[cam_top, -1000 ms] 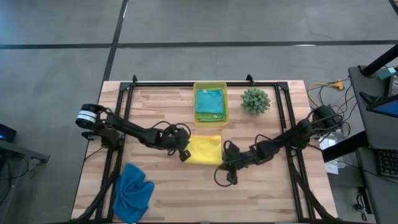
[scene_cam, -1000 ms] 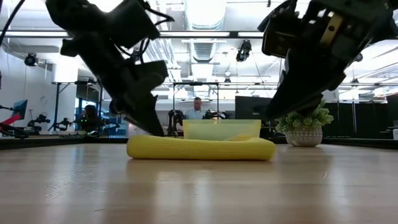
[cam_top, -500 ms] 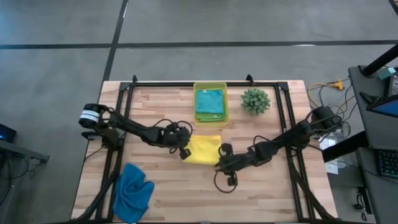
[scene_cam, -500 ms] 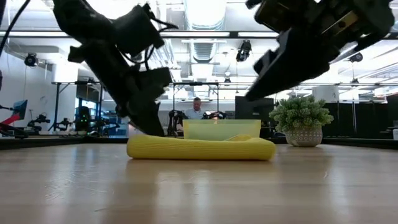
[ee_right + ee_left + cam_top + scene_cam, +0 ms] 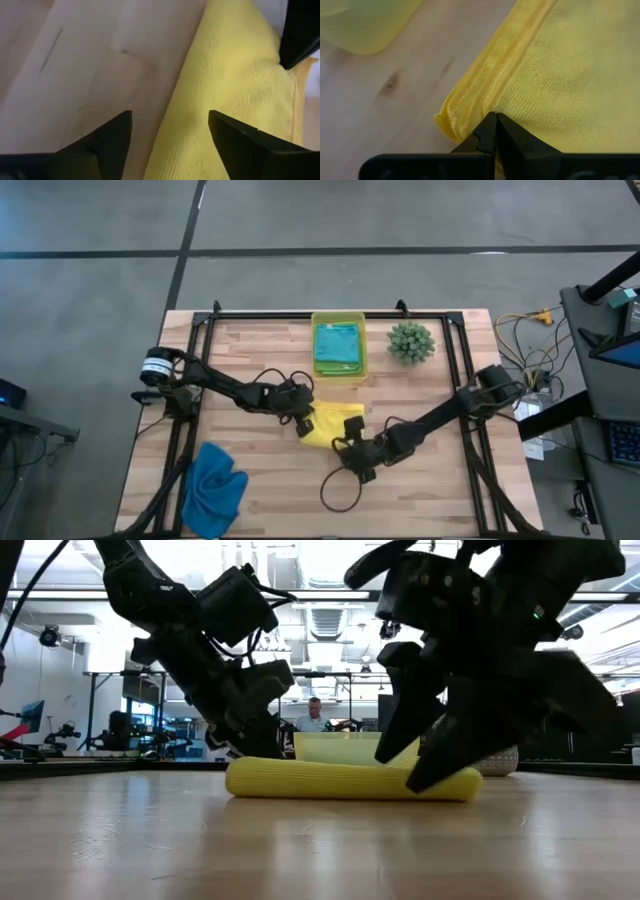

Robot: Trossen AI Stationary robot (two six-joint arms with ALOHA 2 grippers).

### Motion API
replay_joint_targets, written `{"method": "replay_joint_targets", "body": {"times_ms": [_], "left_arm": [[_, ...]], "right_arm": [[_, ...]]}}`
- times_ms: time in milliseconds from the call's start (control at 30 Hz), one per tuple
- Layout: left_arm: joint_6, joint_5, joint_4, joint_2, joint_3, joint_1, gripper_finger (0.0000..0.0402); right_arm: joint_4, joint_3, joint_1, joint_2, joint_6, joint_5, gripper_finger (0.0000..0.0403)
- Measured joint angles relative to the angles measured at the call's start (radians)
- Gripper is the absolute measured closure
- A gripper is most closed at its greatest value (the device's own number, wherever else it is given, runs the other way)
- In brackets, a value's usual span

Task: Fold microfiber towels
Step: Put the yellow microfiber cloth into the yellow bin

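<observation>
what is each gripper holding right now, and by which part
Left gripper: shut at the yellow towel's folded corner, apparently pinching it. Right gripper: open over the towel's edge, holding nothing.

Both arms crowd the yellow towel [image 5: 335,423] mid-table (bin [image 5: 339,346] just behind), leaving bare wood [image 5: 440,490] along the front.

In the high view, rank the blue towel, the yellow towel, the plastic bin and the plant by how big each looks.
1. blue towel, crumpled
2. plastic bin
3. yellow towel, folded and partly covered by both grippers, so its rank against the bin is unsure
4. plant
</observation>
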Motion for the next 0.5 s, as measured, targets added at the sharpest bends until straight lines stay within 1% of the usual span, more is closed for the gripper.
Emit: {"method": "replay_joint_targets", "body": {"times_ms": [67,200,367,500], "left_arm": [[-0.003,0.035,-0.002,0.014,0.000,0.000,0.0401],[-0.003,0.083,-0.004,0.021,-0.001,-0.001,0.0401],[-0.029,0.108,-0.002,0.013,-0.003,-0.001,0.0401],[-0.046,0.135,0.017,0.013,-0.003,-0.002,0.0401]], "right_arm": [[-0.055,0.042,0.018,0.040,0.014,0.050,0.0137],[-0.202,0.136,0.062,0.130,0.078,0.194,0.0139],[-0.362,0.251,0.111,0.239,0.230,0.320,0.0151],[-0.456,0.325,0.142,0.293,0.340,0.401,0.0160]]}}
